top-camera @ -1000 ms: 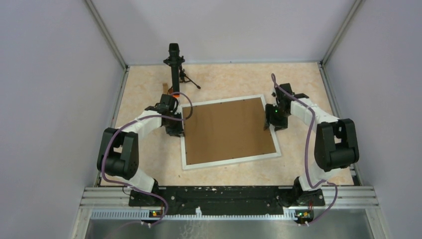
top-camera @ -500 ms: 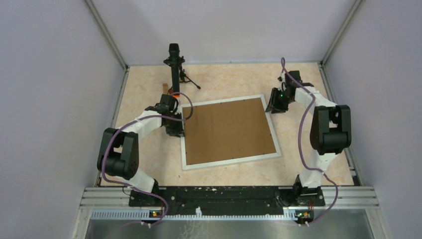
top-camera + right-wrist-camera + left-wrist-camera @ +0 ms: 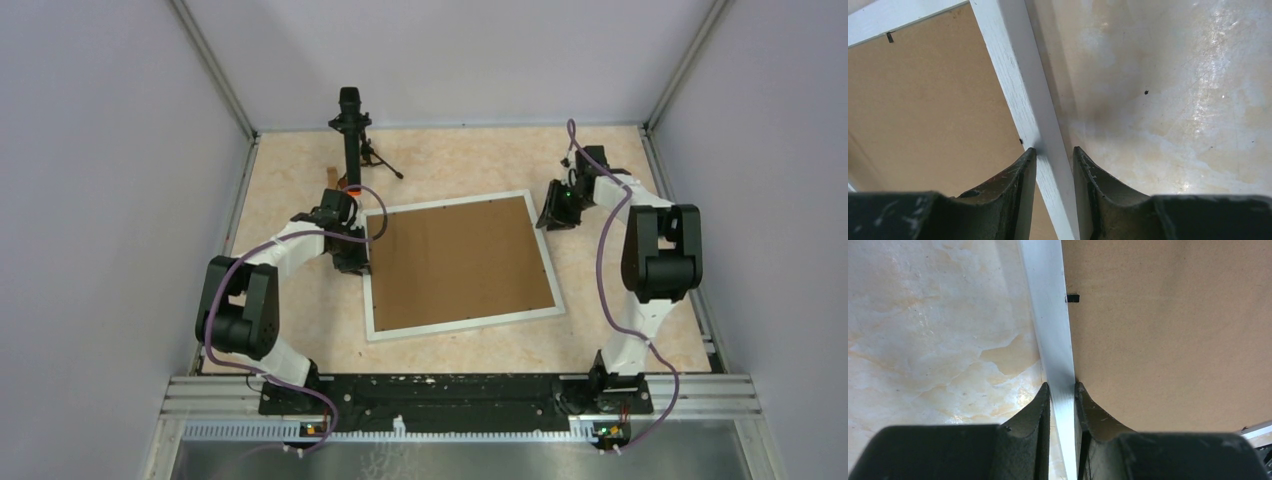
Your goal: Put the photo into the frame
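The frame lies flat mid-worktop, side rails running near-to-far, left gripper clamped on the left rail, right gripper straddling the right rail, its grip unclear; no photo shows.

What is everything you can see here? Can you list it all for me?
thin white rectangular picture frame: one, white, lying flat mid-table.
plain brown cardboard sheet: one, brown, filling the space inside the frame's rails.
small black tabs: at least two showing, black, at the cardboard's edges beside the rails.
black tripod stand: one, black, upright at the table's far left.
beige marbled table: one, beige, under everything.
left arm and right arm: two, white and black with purple cables, bolted at the near edge.
left gripper: one, black, closed on the frame's left rail.
right gripper: one, black, astride the right rail near the far corner; grip unclear.
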Available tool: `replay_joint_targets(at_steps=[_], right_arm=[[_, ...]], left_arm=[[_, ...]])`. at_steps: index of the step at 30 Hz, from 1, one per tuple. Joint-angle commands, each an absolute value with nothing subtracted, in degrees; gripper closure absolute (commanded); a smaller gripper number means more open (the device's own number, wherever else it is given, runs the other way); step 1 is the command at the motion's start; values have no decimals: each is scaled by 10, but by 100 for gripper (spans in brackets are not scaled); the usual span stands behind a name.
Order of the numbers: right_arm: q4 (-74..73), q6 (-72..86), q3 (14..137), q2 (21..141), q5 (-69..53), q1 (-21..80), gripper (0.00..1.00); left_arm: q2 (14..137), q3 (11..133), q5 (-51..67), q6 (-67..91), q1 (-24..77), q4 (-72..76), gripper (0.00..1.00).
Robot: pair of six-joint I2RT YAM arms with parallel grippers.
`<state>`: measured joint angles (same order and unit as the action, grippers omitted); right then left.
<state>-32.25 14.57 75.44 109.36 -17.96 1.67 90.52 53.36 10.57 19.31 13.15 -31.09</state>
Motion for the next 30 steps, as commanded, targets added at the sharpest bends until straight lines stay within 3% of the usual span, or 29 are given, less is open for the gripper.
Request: replay_joint_targets(at_steps=[1,30], right_arm=[[-295,143,774,1107,-192,8,67],[-295,119,763,1166,-231,42,63]], left_arm=[[939,522,115,180,137,-279,96],[943,529,119,176,137,-279,98]])
